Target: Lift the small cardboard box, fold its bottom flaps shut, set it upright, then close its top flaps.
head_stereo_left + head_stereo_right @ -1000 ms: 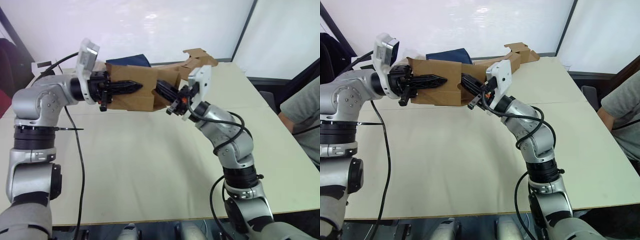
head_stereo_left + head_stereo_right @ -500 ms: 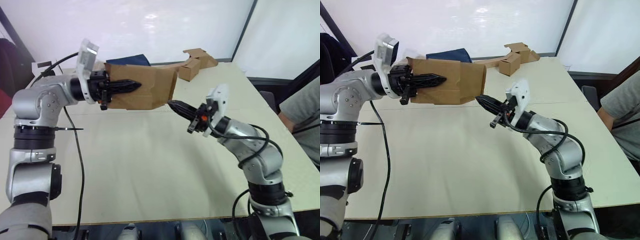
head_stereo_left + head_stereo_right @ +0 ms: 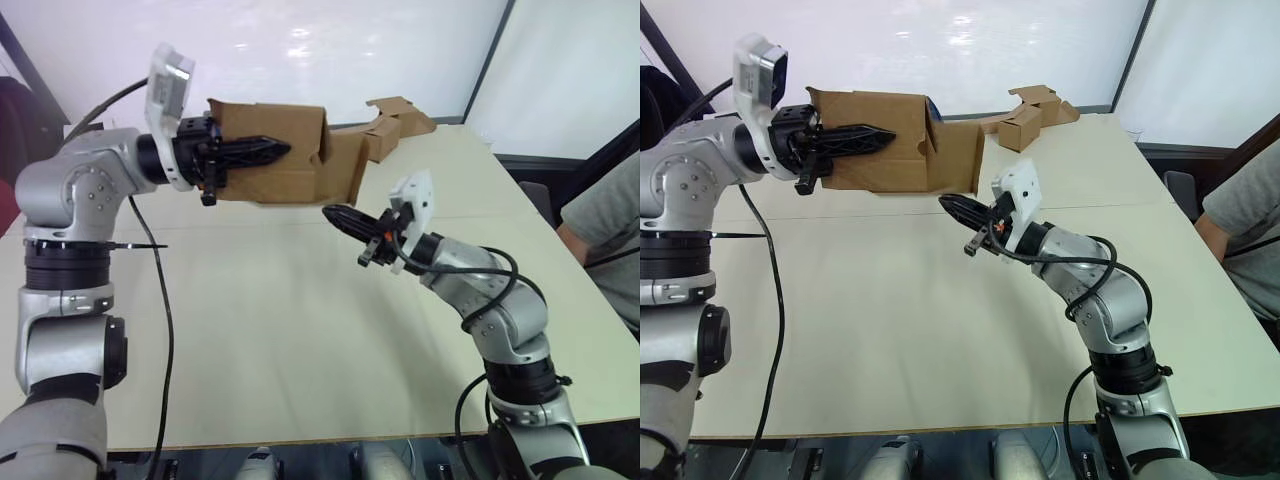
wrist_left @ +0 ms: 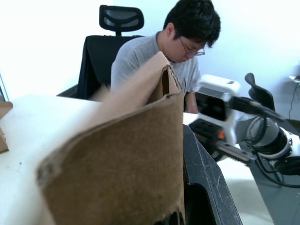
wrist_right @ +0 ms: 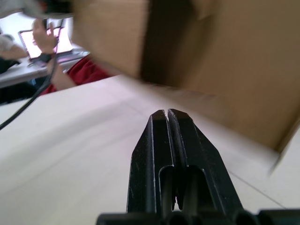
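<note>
Both arms are built from rounded silver-grey metal shells joined by black ring-shaped joints. The left arm (image 3: 70, 210) has a thick black band below its shoulder shell, with a thin black cable tie sticking out sideways there. A long black cable (image 3: 160, 330) hangs from it in a loose curve. The right arm (image 3: 495, 300) carries looped black cables along its elbow and forearm. Each wrist bears a white, boxy camera housing (image 3: 168, 85), the left one with a dark lens face. The left gripper (image 3: 275, 150) and right gripper (image 3: 335, 213) have slim, tapering black fingers. A small orange-red spot, perhaps a connector, sits at the right wrist.
</note>
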Motion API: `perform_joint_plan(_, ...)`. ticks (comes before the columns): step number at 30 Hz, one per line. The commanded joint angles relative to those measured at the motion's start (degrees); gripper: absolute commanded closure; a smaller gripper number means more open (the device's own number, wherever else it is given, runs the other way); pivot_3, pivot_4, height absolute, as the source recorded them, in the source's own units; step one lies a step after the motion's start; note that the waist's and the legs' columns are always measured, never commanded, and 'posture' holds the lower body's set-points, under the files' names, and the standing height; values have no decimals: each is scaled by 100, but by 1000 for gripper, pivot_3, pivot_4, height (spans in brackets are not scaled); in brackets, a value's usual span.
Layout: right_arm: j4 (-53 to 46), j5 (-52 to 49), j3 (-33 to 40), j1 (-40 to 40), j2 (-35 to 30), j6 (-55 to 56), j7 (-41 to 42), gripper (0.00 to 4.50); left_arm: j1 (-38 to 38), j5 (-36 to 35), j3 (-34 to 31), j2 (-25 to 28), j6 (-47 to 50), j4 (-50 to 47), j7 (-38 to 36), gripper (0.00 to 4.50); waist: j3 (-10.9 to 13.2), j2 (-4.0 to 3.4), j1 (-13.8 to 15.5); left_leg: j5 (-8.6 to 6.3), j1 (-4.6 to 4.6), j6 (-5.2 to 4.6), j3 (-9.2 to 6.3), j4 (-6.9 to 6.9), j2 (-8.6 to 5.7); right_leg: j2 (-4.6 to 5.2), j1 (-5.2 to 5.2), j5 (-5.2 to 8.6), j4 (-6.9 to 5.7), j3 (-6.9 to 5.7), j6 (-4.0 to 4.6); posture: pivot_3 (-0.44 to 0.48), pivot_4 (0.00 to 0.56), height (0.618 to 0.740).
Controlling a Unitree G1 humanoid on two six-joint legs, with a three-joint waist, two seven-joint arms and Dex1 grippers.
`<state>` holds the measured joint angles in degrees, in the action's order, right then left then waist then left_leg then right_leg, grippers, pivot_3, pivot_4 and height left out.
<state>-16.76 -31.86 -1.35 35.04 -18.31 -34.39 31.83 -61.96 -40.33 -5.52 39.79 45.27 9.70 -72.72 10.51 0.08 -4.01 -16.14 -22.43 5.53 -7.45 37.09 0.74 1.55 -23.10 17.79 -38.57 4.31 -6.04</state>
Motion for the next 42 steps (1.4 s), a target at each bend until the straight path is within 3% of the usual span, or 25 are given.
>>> perform_joint_plan(1,-80,-128,177,116,90,189,40,4444,-22,-145,-172,60,16,-187,1,4500,0,0,-4,3,0,5,0,0,0,0,0,0,0,0,0,0,150,740)
perform_joint_plan(18,-68,-335,-16,289,538,288,244,4444,83,-233,-149,-72,15,-196,24,4500,0,0,-10,3,0,6,0,0,0,-1,-1,0,-1,0,0,0,150,740)
perform_joint_plan(27,-141,-353,-17,387,353,204,453,4444,88,-213,-221,-38,-63,-143,71,4500,0,0,-8,5,0,8,0,0,0,0,-1,0,-1,0,0,0,150,740)
perform_joint_plan(36,-267,-2640,1600,269,-797,-1210,663,4444,48,-212,-320,12,-113,15,67,4500,0,0,1,-7,0,-13,-1,0,-1,2,1,0,1,-1,0,0,150,740)
perform_joint_plan(39,187,-2526,1949,349,-863,-965,364,4444,8,-239,-323,-17,-118,62,56,4500,0,0,-9,-8,0,-14,0,0,0,0,1,0,1,0,0,0,150,740)
perform_joint_plan(42,787,-1537,1694,433,-854,-316,86,4444,-27,-255,-303,-63,-119,87,47,4500,0,0,-7,-8,1,-15,1,0,0,0,1,0,0,0,0,0,150,740)
